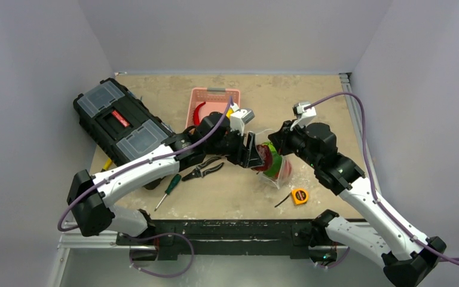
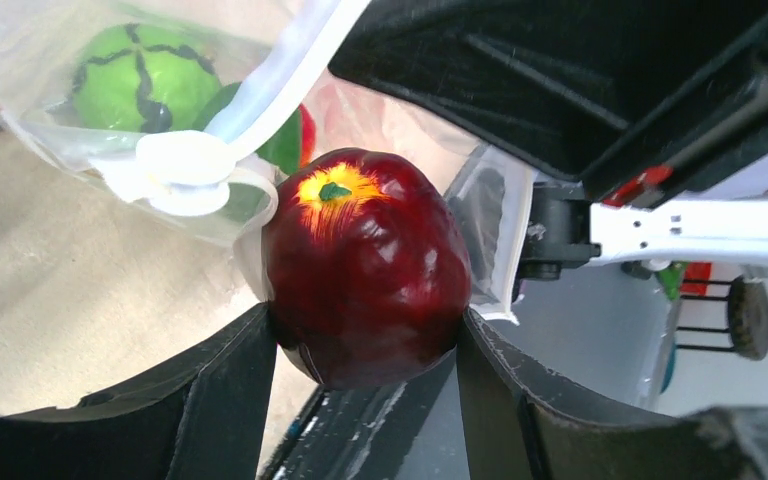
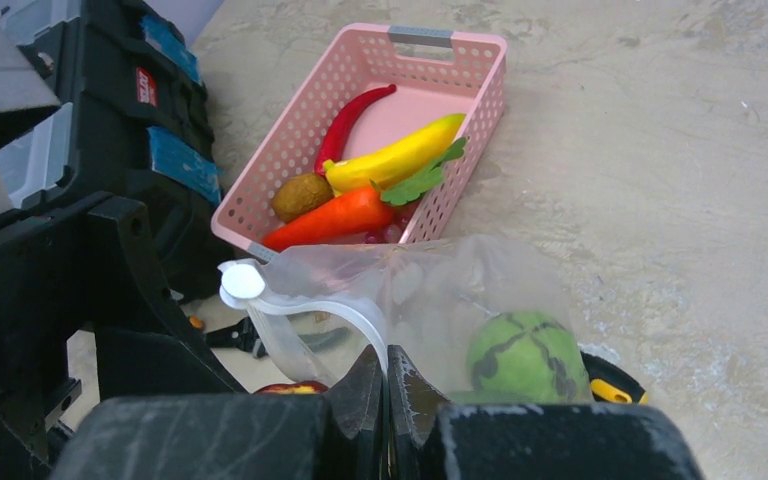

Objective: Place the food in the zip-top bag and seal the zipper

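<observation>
My left gripper (image 2: 365, 335) is shut on a dark red apple (image 2: 365, 265) and holds it at the mouth of the clear zip-top bag (image 3: 460, 295). The bag holds a green melon-like ball (image 3: 527, 355), also seen in the left wrist view (image 2: 145, 78). My right gripper (image 3: 387, 375) is shut on the bag's whitish zipper strip (image 3: 330, 305) and holds the mouth up. The strip ends in a round white tab (image 2: 185, 165). In the top view both grippers (image 1: 252, 152) (image 1: 277, 142) meet at the bag (image 1: 278, 167) at mid-table.
A pink basket (image 3: 480, 95) behind the bag holds a red chili, a banana, a carrot and a kiwi. A black toolbox (image 1: 119, 119) lies at the left. Pliers (image 1: 203, 170), a green screwdriver (image 1: 168, 190) and a yellow tape measure (image 1: 299, 195) lie near the front.
</observation>
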Controlling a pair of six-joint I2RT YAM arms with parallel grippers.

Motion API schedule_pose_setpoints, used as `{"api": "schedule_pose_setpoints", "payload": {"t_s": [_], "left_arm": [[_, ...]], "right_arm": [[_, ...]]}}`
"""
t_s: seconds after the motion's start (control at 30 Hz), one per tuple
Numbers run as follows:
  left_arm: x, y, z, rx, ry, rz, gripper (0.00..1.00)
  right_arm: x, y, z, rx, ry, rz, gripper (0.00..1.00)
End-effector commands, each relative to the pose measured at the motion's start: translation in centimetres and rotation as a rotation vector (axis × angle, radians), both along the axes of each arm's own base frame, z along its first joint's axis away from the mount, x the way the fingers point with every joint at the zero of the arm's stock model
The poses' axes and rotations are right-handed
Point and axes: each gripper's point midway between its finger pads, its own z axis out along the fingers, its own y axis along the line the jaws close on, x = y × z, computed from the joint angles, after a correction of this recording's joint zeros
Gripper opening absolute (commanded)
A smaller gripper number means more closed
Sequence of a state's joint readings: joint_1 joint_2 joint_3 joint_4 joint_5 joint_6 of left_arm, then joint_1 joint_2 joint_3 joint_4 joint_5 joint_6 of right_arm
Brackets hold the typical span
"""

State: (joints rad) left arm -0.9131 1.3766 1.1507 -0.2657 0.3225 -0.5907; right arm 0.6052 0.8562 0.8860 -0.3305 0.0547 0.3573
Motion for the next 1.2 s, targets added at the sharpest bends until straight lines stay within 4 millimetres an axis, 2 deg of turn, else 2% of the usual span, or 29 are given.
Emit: {"api": "schedule_pose_setpoints", "payload": {"t_s": [0.0, 0.13, 0.23, 0.43, 0.53, 0.67, 0.73, 0.77, 0.97, 1.07, 1.17], "left_arm": [[0.3, -1.0, 3.2, -0.040, 0.139, 0.096, 0.02], [0.0, -3.1, 3.8, -0.074, 0.225, 0.062, 0.08], [0.5, -3.7, 3.3, -0.092, 0.240, 0.086, 0.14], [3.7, -2.1, 1.7, -0.097, 0.141, 0.293, 0.29], [5.0, -0.7, 1.4, -0.086, 0.093, 0.389, 0.45], [5.4, 0.6, 1.7, -0.081, 0.046, 0.434, 0.58], [5.0, 0.6, 2.3, -0.083, 0.024, 0.401, 0.76], [4.7, 0.6, 2.4, -0.083, 0.021, 0.384, 0.81], [2.4, 1.6, 4.7, -0.124, -0.032, 0.274, 0.87], [1.5, 2.8, 5.3, -0.108, -0.065, 0.252, 0.81], [1.0, 3.5, 4.5, -0.075, -0.071, 0.237, 0.78]], "right_arm": [[0.0, 1.2, 3.0, 0.089, -0.073, 0.045, 0.00], [0.0, 1.3, 3.1, 0.091, -0.073, 0.047, 0.00], [-0.2, 1.2, 3.2, 0.090, -0.072, 0.048, 0.00], [-0.4, 1.1, 3.2, 0.099, -0.072, 0.046, 0.00], [-0.4, 1.0, 3.0, 0.092, -0.068, 0.045, 0.00], [-0.4, 0.7, 3.1, 0.087, -0.074, 0.033, 0.00], [-0.4, 0.6, 3.3, 0.085, -0.077, 0.029, 0.00], [-0.3, 0.6, 3.2, 0.080, -0.079, 0.025, 0.00], [0.0, 0.4, 2.9, 0.062, -0.077, 0.013, 0.00], [0.0, 0.3, 2.8, 0.060, -0.076, 0.010, 0.00], [0.0, 0.2, 2.7, 0.057, -0.077, 0.007, 0.00]]}}
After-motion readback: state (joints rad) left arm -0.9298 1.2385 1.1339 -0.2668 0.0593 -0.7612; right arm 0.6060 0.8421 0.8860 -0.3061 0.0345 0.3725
